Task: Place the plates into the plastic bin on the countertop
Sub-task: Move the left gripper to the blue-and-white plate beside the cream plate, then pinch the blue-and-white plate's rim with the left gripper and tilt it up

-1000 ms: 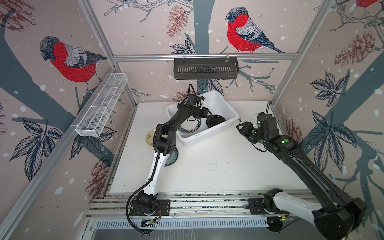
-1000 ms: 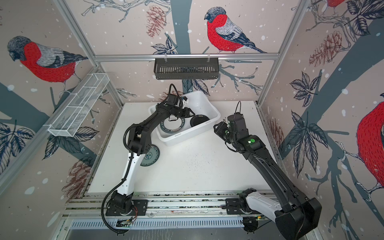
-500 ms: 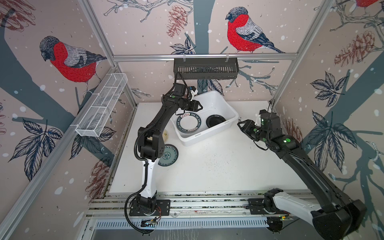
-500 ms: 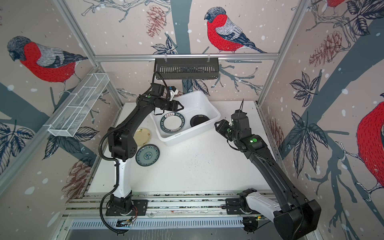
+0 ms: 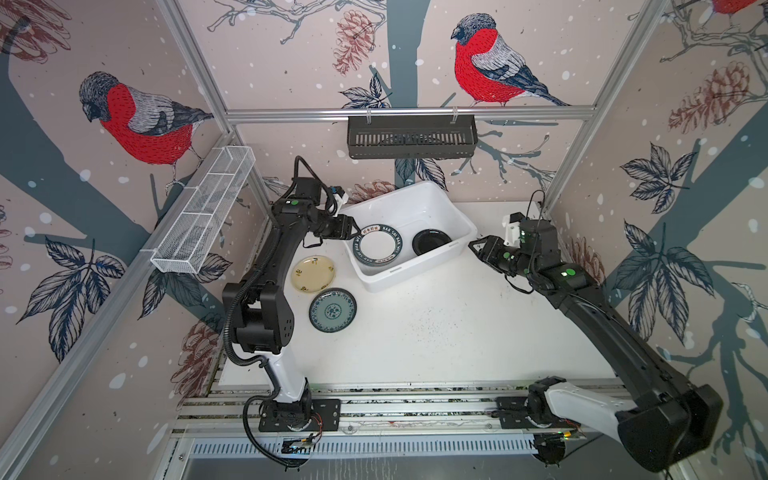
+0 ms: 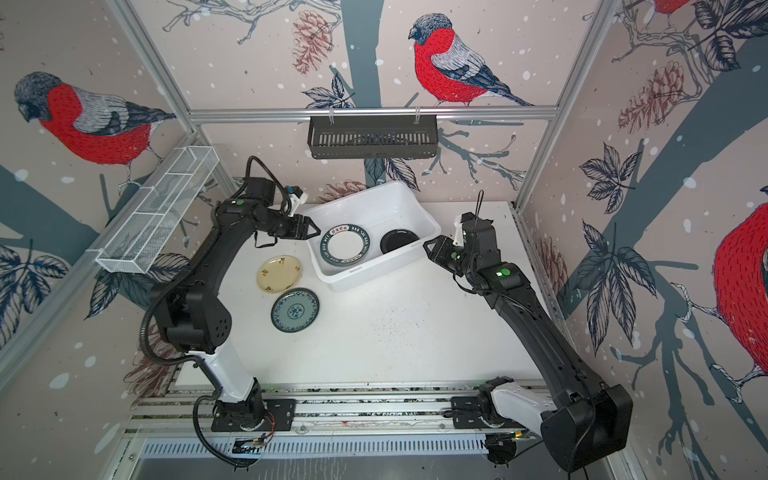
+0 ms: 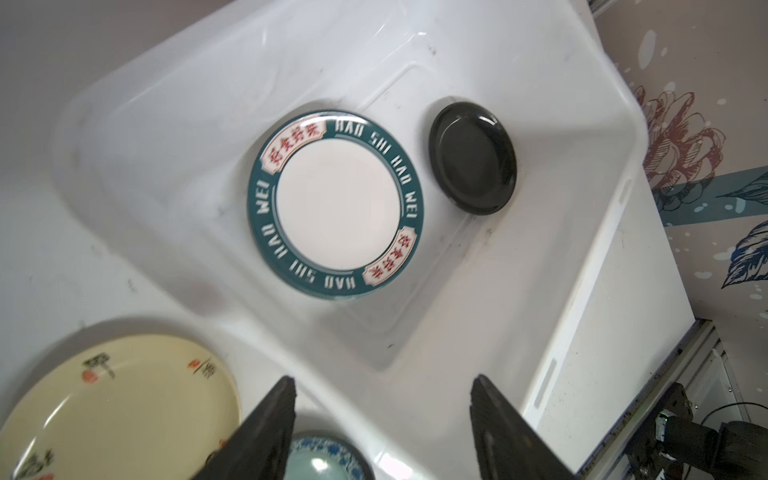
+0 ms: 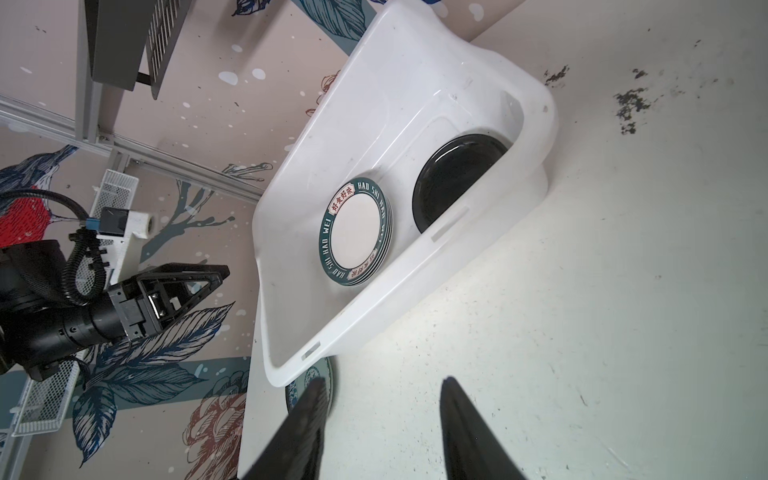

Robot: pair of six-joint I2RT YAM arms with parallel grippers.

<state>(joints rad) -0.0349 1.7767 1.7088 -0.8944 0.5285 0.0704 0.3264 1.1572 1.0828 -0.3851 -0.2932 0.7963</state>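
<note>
In the white plastic bin [image 5: 403, 208], a green-rimmed plate [image 5: 378, 249], white-centred with white lettering, is recorded, with a glossy black plate [image 5: 431, 241] at its 3 o'clock. A pale yellow plate [image 5: 312, 274] and teal floral plate [image 5: 332, 310] are noted.

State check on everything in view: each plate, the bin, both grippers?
green-lettered plate: flat in plastic bin, topping a plate stack
black plate: in bin, beside that stack
pale yellow plate: on countertop, outside bin
teal floral plate: on countertop, outside bin
left gripper: open, empty
right gripper: open, empty
</note>
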